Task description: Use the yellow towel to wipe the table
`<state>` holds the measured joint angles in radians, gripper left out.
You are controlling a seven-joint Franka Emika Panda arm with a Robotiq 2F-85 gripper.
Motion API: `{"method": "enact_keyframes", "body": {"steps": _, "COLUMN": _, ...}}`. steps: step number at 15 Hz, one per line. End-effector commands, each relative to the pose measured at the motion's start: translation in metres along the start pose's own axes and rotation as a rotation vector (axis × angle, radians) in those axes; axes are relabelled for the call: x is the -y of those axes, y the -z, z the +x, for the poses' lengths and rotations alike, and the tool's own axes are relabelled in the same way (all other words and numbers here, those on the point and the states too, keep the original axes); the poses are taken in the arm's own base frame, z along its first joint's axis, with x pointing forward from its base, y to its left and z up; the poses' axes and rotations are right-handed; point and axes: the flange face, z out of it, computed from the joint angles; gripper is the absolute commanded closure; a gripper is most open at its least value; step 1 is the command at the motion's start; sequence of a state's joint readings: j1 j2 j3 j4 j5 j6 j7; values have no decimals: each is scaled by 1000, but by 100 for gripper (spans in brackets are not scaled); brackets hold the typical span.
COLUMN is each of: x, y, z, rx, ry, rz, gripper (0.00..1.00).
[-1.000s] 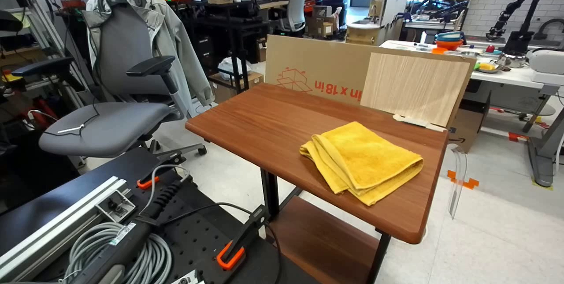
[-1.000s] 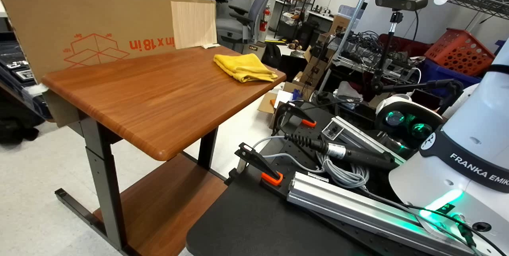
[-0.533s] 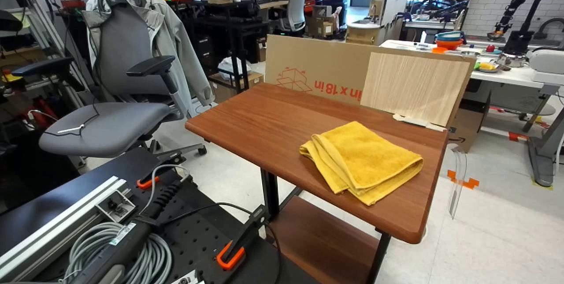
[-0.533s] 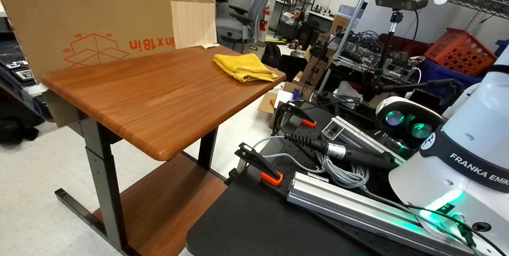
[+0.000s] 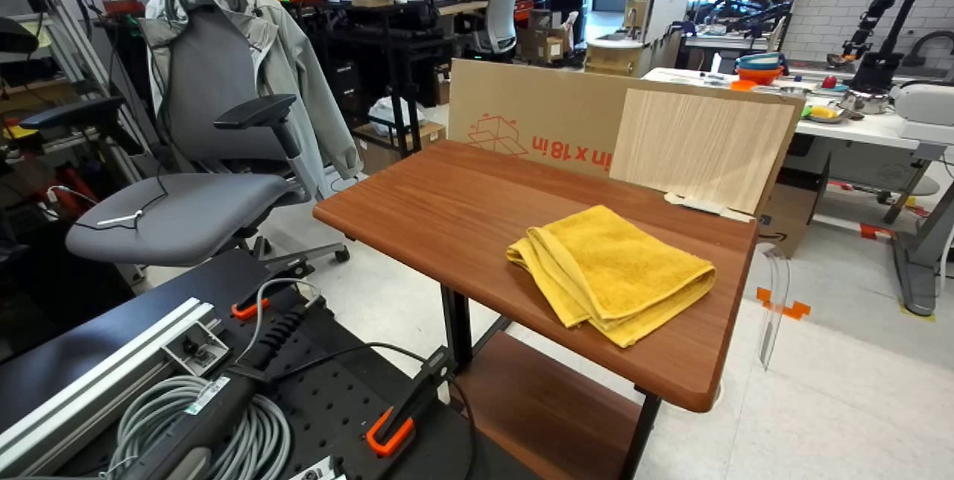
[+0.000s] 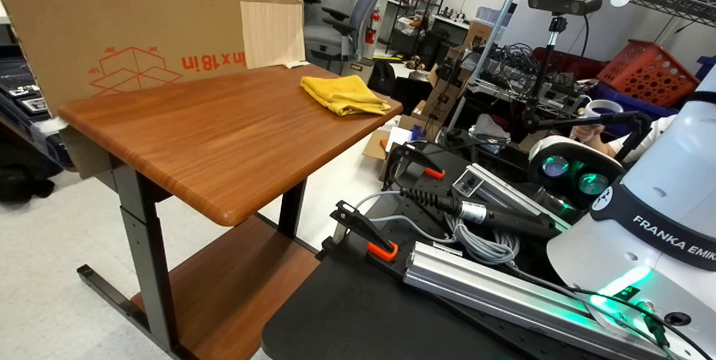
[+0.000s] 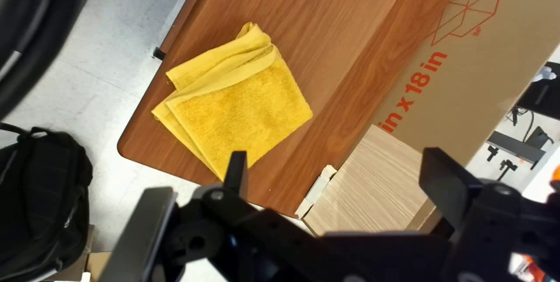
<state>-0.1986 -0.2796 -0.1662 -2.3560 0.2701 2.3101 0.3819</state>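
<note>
Brown desk (image 7: 341,15) beneath the gripper (image 7: 335,168), whose fingers (image 7: 444,183) stand spread and hold nothing; folded yellow towel (image 7: 249,115) lies below it, off to one side, so I'd centre over the layered edge (image 7: 218,72), then descend gently before pinching.

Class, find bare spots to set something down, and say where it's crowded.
The table is bare from the towel to the opposite end, alongside the cardboard. A narrower strip separates towel and pale board. The black bench has a bare corner beside the metal rail; it's crowded around the clamps and coiled cable.
</note>
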Motion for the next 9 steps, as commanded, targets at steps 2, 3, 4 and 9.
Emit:
{"method": "enact_keyframes", "body": {"steps": 2, "x": 15, "y": -53, "z": 16, "rx": -23, "ry": -142, "rz": -99, "gripper": 0}}
{"method": "enact_keyframes", "body": {"steps": 3, "x": 13, "y": -73, "z": 26, "rx": -33, "ry": -192, "rz": -125, "gripper": 0}}
{"method": "enact_keyframes", "body": {"steps": 4, "x": 10, "y": -90, "z": 34, "rx": -40, "ry": -237, "rz": -148, "gripper": 0}}
{"method": "enact_keyframes", "body": {"steps": 9, "x": -26, "y": -184, "z": 67, "rx": -3, "ry": -417, "rz": -313, "gripper": 0}}
